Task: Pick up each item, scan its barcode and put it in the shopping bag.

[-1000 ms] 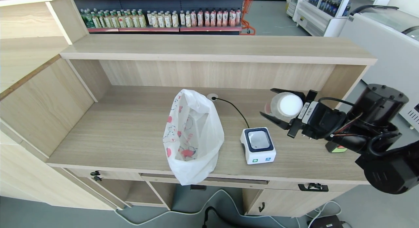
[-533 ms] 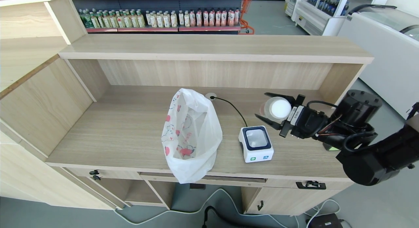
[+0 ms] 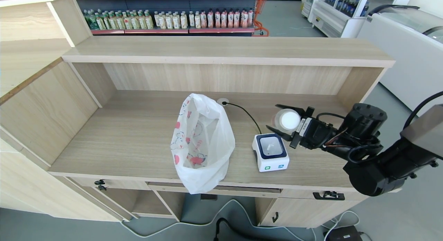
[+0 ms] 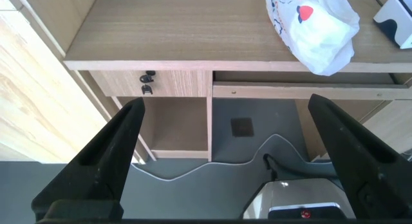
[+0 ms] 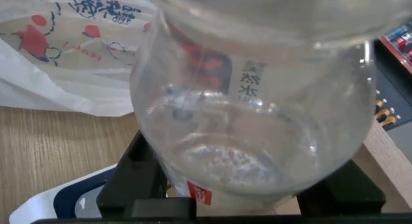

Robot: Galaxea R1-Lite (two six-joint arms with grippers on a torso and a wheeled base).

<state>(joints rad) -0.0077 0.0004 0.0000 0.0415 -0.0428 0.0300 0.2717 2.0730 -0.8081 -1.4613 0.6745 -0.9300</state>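
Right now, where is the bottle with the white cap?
In the head view, the bottle is held in the right gripper on the robot's right side, by the scanner's far right corner, right of the shopping bag.

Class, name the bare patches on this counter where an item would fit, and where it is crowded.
Widest: counter from its left wall to the bag. Next, the strip behind the bag, left of the cable. Crowded: bag to scanner is narrow, and the right gripper holds a bottle by the scanner.
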